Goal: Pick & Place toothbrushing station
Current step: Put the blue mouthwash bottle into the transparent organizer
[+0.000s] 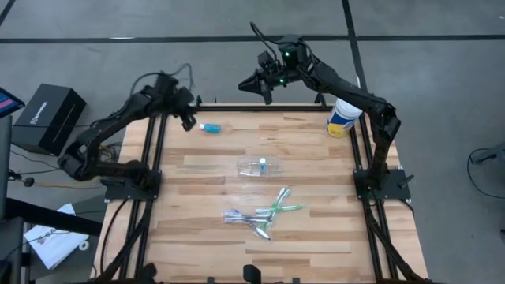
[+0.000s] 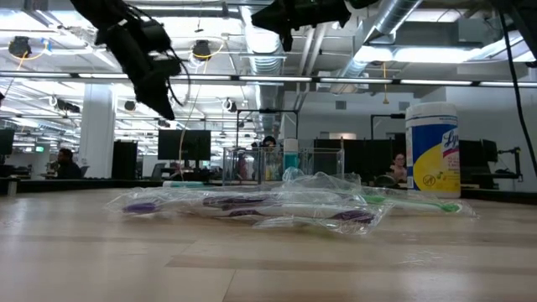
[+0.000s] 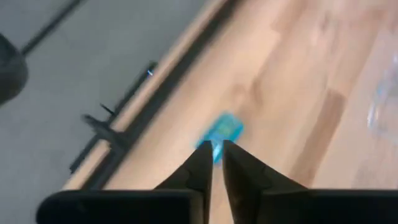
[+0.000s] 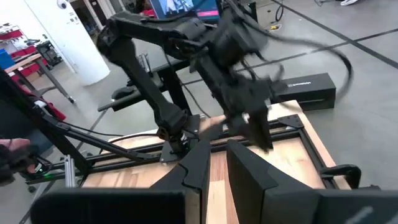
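**Blue tube under left gripper, not held**

Small blue tube (image 1: 210,127) flat on table (image 1: 316,244), just beside and below left gripper (image 1: 188,122); fingers nearly together, pinching nothing. Best to spread, centre over tube, descend squarely. Right gripper (image 1: 254,83) parked high, nearly closed, empty.

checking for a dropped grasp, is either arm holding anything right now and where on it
Nothing is held. The left end effector hangs above the table's far left edge with the blue tube lying free on the wood below it; the right end effector is raised and empty.
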